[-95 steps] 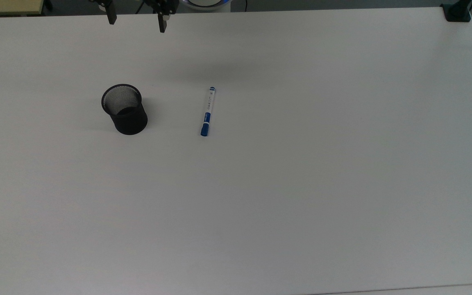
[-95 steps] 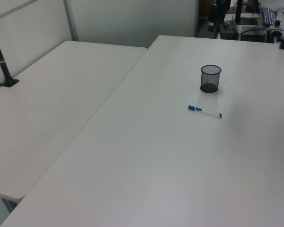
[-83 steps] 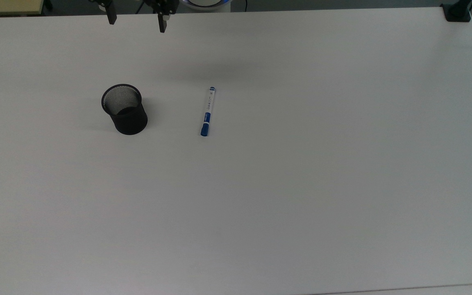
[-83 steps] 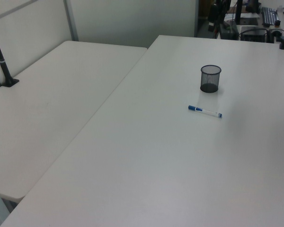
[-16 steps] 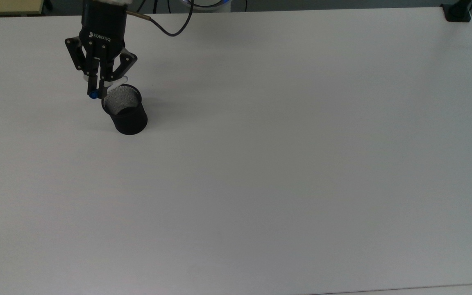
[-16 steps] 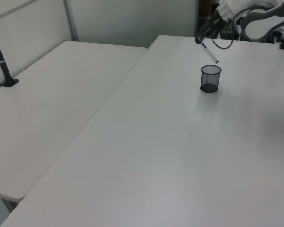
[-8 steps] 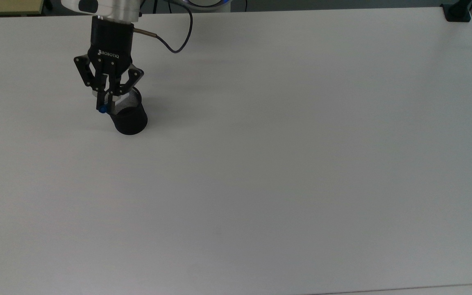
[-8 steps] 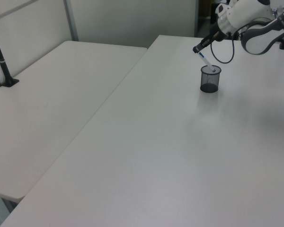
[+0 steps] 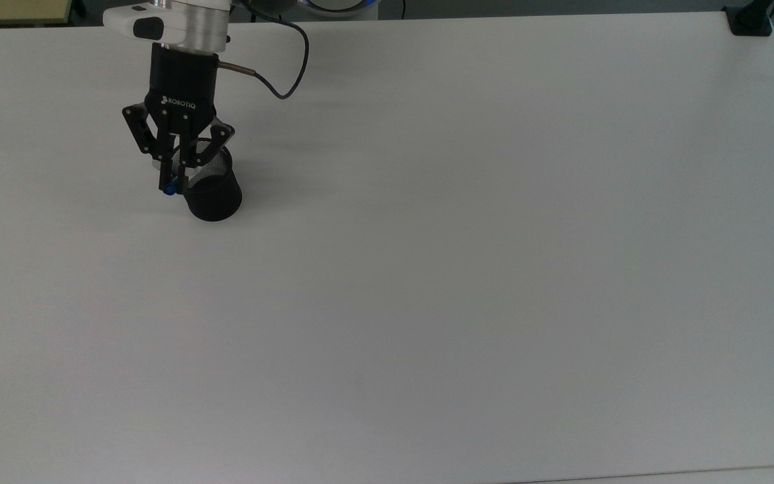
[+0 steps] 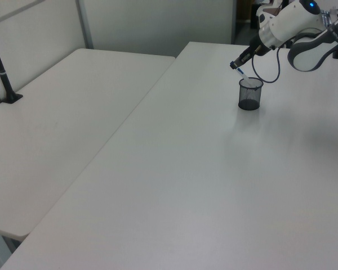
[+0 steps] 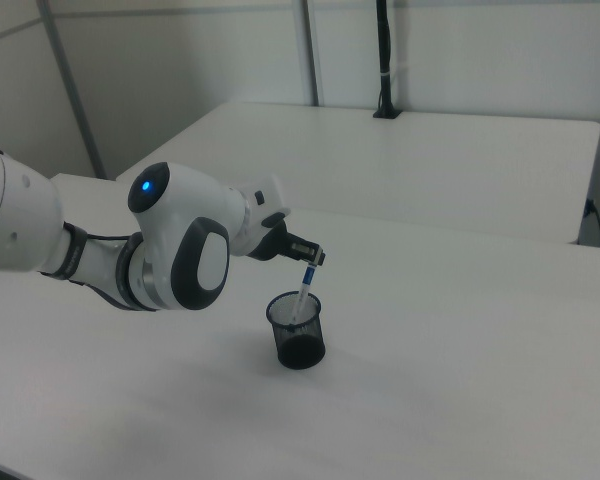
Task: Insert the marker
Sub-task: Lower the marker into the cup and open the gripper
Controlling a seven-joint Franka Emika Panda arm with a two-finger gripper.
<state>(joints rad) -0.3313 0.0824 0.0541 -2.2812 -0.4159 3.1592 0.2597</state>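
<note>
Blue-capped marker (image 11: 303, 290), pinched by the gripper (image 9: 175, 176) fingers, now dips lower into the black mesh cup (image 9: 211, 189) near the table's (image 9: 467, 269) far-left corner.

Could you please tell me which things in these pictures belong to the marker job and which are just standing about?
Belonging to the job:
- marker, tilted, lower end inside the cup
- black mesh cup
- claw, shut on the marker's blue end

Just there:
- white table
- second table alongside
- black post at that table's far edge
- black clamp on the table corner
</note>
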